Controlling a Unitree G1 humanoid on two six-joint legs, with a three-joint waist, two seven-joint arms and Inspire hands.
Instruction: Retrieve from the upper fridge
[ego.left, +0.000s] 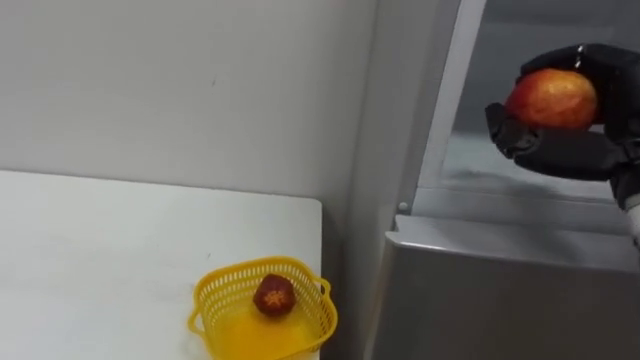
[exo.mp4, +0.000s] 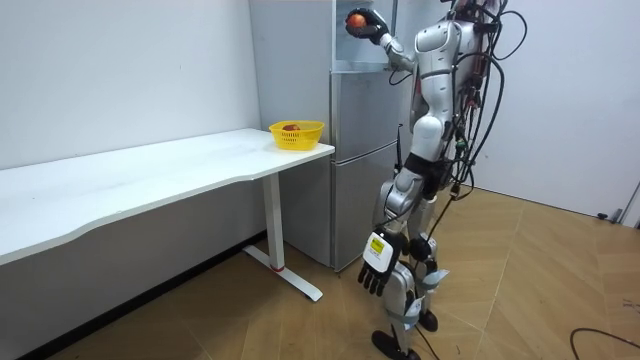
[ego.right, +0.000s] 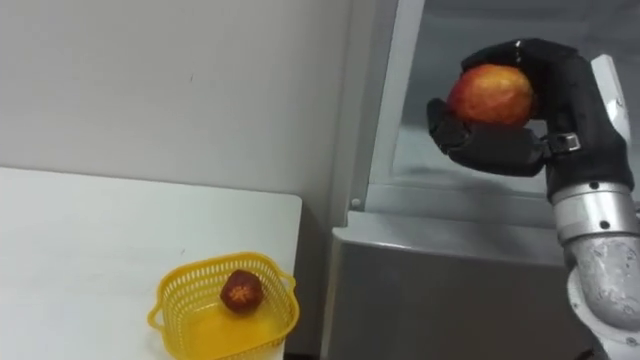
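Note:
My right hand (ego.left: 570, 150) is raised in front of the open upper fridge compartment (ego.left: 520, 60), its dark fingers curled round a red-and-yellow apple (ego.left: 552, 98). The apple (ego.right: 491, 94) sits in the palm, above the ledge of the compartment. In the room view I stand upright facing the grey fridge (exo.mp4: 350, 150), right arm lifted high with the apple (exo.mp4: 355, 19). My left hand (exo.mp4: 378, 262) hangs by my thigh with relaxed fingers, holding nothing.
A yellow mesh basket (ego.left: 215, 285) stands on the white table's (ego.left: 120, 250) corner nearest the fridge, with a small dark red fruit (ego.left: 274, 296) inside. The fridge's lower door (ego.left: 500, 290) is closed. A white wall runs behind the table.

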